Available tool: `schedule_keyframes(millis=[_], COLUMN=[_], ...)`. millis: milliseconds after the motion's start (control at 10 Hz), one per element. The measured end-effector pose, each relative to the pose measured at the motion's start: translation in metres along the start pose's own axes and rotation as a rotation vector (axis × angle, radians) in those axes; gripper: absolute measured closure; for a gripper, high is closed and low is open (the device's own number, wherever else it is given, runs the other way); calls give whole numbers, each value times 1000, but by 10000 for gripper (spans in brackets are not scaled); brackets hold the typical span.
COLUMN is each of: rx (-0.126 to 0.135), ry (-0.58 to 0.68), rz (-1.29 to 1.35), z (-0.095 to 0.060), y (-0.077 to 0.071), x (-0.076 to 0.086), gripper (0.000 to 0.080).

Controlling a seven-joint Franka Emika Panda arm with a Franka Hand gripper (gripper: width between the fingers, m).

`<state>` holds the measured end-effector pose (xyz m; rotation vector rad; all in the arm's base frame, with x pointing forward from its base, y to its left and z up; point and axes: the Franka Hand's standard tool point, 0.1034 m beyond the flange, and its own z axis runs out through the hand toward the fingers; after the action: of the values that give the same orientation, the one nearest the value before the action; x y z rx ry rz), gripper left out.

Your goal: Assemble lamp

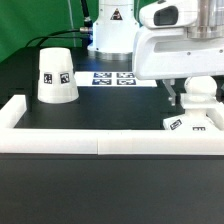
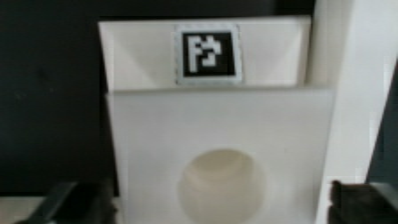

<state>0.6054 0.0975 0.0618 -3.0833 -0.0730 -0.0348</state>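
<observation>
Black fingers point(image 2: 64, 203) stand at either side of the wrist view, set apart with a white part pinched between them. The claw point(image 2: 214, 205) is closed on it. Between the fingers lies white plastic with a pale oval in it; whether that oval is the bulb's crown or a socket I cannot tell.

In the exterior view the claw point(image 1: 195, 98) hangs around the bulb point(image 1: 201, 90). One dark finger shows just beside the bulb at nine o'clock with a sliver of gap, and the other finger is hidden. The bulb's long axis runs twelve to six, in line with the claw's own descent, so I judge that a plain opening of the fingers is all the next move needs.

At six o'clock the bulb appears to stand on the flat base point(image 1: 188, 124), near the front rail point(image 1: 100, 142). Whether it is seated in the base cannot be told.

The shade point(image 1: 57, 75) sits upright on the table point(image 1: 110, 108) well apart at nine o'clock. The marker board point(image 1: 115, 78) lies between them, toward ten o'clock.
</observation>
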Motion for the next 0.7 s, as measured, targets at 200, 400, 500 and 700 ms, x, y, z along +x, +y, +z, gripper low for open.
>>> schedule_keyframes(millis=[200, 400, 500, 700], rx=[-3, -5, -6, -6], ry=[-11, -19, -26, -40], rz=[-28, -50, -57, -75], z=[-6, -14, -16, -21], y=[1, 1, -1, -9], x=[-19, -39, -53, -78], gripper=[105, 101, 101, 101])
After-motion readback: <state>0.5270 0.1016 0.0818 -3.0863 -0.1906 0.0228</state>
